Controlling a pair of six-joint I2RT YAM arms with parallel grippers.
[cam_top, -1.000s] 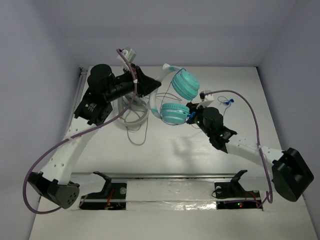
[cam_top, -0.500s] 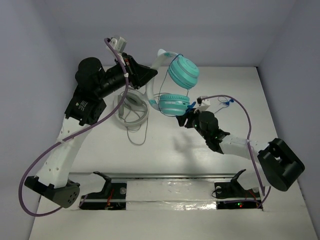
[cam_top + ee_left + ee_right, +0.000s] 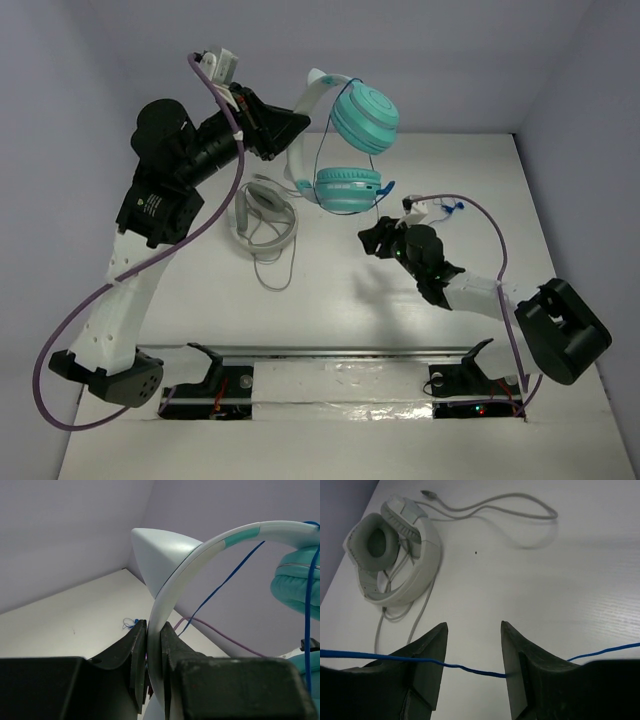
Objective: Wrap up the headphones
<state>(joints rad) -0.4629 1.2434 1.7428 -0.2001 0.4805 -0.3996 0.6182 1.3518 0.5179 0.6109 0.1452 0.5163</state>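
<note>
The teal headphones hang in the air, one ear cup (image 3: 365,118) above the other (image 3: 348,188). My left gripper (image 3: 293,127) is shut on their white headband (image 3: 303,125); in the left wrist view the band (image 3: 200,555) runs up from between the jaws of that gripper (image 3: 154,630), with a teal cup (image 3: 295,580) at the right. My right gripper (image 3: 368,240) is open below the lower cup, apart from it. In the right wrist view the thin blue cord (image 3: 470,670) crosses the gap of the open gripper (image 3: 472,627). The cord's end (image 3: 455,205) lies on the table.
A second, grey-white headset (image 3: 265,215) lies on the table under the left arm, and it also shows in the right wrist view (image 3: 395,550). Its grey cord (image 3: 272,270) loops toward the front. A metal rail (image 3: 340,352) runs along the near edge. Walls close the back and sides.
My left gripper has lifted the headphones higher and toward the back wall. The lower cup has risen away from my right gripper, which has shifted slightly left.
</note>
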